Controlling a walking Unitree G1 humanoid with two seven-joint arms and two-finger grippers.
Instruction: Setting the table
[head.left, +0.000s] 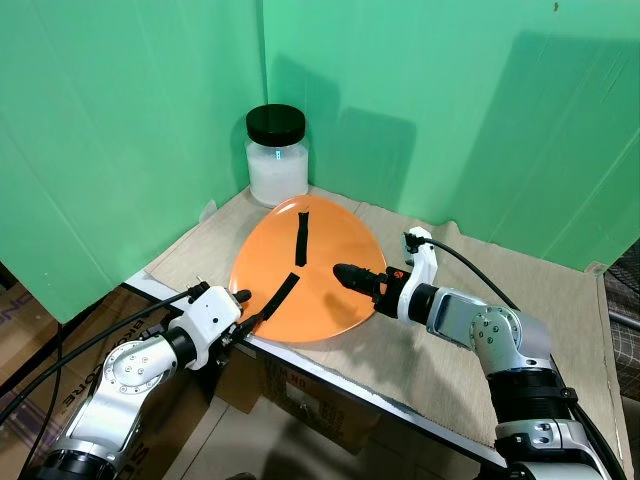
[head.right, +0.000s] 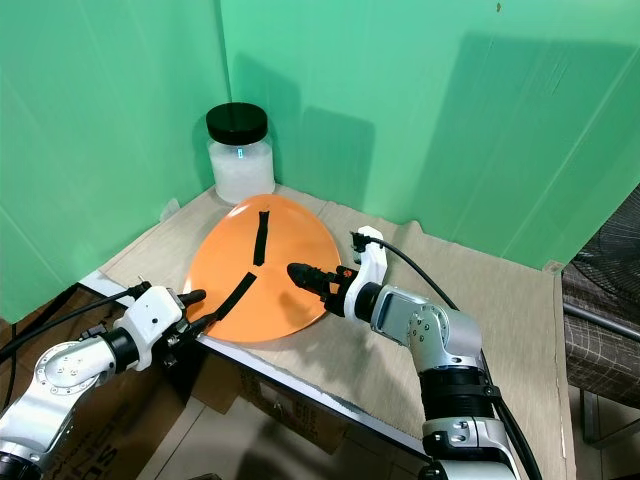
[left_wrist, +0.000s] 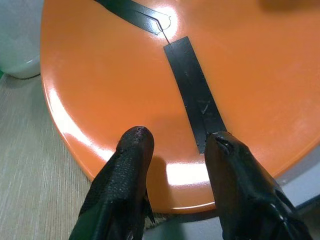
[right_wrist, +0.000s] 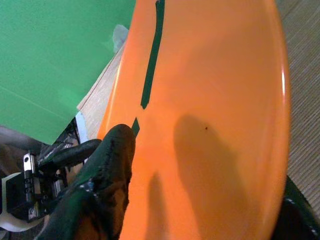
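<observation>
On the worktop (head.left: 520, 310), right gripper (head.left: 362, 283) straddles the orange plate (head.left: 310, 270) rim at 3 o'clock; left gripper (left_wrist: 175, 145), jaws parted, straddles the 7 o'clock rim.

glossy orange plate (head.left: 320, 270), woven matt tablecloth (head.left: 450, 350)

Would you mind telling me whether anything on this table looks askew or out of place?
Yes: the orange plate lies close to the table's near edge. Black strips run across its face, which is unusual.
</observation>
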